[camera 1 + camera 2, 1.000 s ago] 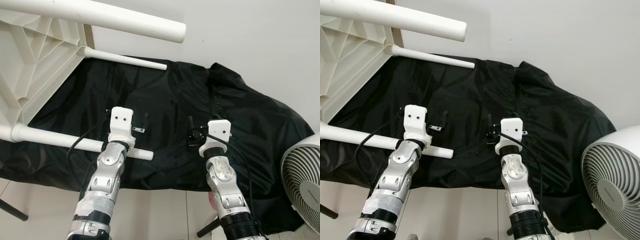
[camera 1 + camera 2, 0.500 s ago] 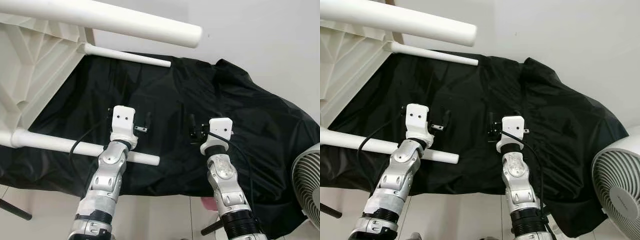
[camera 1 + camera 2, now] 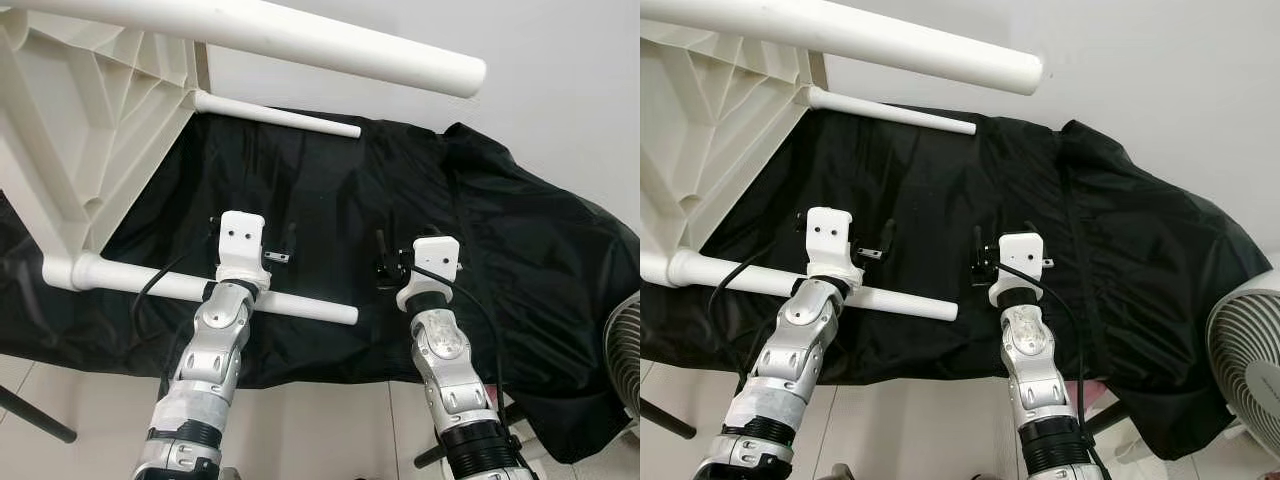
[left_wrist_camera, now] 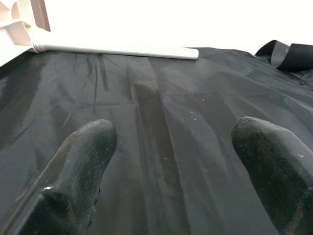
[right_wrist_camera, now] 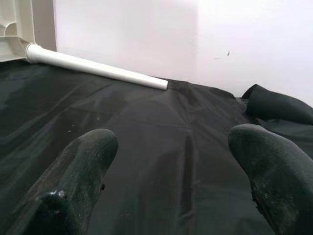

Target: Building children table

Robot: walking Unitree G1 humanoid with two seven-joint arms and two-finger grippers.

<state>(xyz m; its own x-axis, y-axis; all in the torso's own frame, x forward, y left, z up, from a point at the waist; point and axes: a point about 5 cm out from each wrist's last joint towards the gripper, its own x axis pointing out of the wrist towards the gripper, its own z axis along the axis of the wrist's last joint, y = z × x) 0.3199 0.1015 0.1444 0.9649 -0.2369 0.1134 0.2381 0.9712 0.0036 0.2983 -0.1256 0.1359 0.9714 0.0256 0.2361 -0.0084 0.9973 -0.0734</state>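
Tipped white plastic children's table sits further right in frame than before; both grippers, left and right, hover with fingers apart over black fabric sheet.

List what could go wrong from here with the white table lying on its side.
1. The white plastic table lies tipped on the black fabric sheet, legs horizontal; a nudge might roll it.
2. The left gripper and right gripper, both open, hover just over the sheet and could snag its folds.
3. The near white tubular leg passes behind the left forearm, which may knock it.
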